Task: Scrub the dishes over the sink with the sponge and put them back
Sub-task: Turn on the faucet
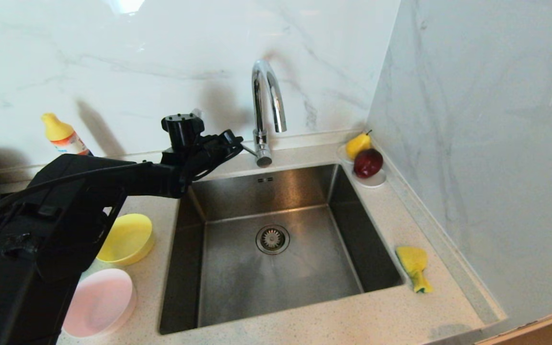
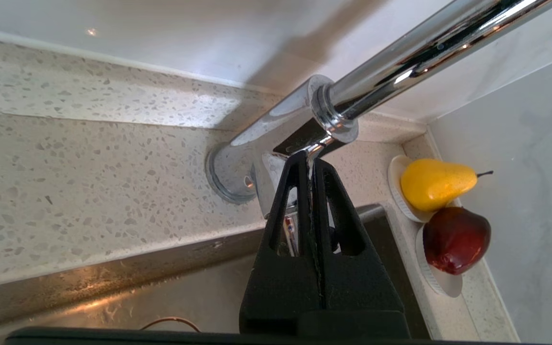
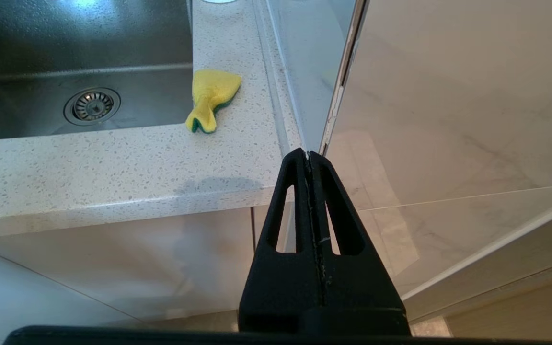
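step: left gripper [image 2: 310, 160] at faucet lever [image 2: 300, 141], jaws closed, empty | right gripper [image 3: 308, 154] parked off desk, jaws closed, empty | sponge [image 1: 414, 267] right of sink [image 1: 276, 191] | yellow bowl [image 1: 127, 238], pink bowl [image 1: 97, 302] left | tip: nudge lever gently, keep the push square

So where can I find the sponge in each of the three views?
Head view: the sponge lies on the counter, right of the sink, near the front corner.
Left wrist view: not in it.
Right wrist view: sponge on the counter beside the sink edge.
Shared landmark: the drain, in the head and right wrist views.
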`<state>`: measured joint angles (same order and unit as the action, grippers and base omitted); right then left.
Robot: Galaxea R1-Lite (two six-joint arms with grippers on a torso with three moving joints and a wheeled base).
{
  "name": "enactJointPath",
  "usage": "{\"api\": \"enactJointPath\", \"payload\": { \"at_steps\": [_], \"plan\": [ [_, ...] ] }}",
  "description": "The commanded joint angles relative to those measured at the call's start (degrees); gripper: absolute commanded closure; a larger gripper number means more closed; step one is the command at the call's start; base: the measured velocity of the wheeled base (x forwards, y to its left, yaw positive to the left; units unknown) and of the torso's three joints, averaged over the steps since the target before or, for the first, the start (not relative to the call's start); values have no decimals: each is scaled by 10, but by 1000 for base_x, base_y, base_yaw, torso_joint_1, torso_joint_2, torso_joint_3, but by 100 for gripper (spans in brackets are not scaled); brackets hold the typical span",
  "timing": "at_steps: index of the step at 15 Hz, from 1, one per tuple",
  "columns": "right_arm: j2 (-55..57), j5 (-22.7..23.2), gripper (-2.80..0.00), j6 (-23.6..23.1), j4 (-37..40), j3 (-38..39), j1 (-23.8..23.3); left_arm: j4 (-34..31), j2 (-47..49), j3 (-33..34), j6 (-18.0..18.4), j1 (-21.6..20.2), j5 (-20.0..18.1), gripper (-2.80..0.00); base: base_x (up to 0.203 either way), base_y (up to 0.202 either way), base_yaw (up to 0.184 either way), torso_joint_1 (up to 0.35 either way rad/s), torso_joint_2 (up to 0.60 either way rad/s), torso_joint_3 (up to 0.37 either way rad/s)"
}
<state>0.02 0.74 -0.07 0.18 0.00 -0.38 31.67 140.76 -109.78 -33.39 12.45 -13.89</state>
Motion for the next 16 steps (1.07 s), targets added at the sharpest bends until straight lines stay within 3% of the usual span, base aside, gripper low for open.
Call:
{"api": "enactJointPath", "payload": {
  "at_steps": [1, 9, 12, 16],
  "plan": [
    [1, 0, 0, 0, 0, 1, 0, 1, 2, 4, -2, 2, -1, 0, 0, 0, 0, 0, 0, 0],
    [1, 0, 0, 0, 0, 0, -1, 1, -10, 31, 1, 15, 27, 0, 0, 0, 0, 0, 0, 0],
    [1, 0, 0, 0, 0, 0, 0, 3, -14, 60, 19, 19, 42, 0, 0, 0, 0, 0, 0, 0],
    [1, 0, 0, 0, 0, 0, -1, 34, -19, 79, 24, 18, 51, 0, 0, 0, 0, 0, 0, 0]
  ]
}}
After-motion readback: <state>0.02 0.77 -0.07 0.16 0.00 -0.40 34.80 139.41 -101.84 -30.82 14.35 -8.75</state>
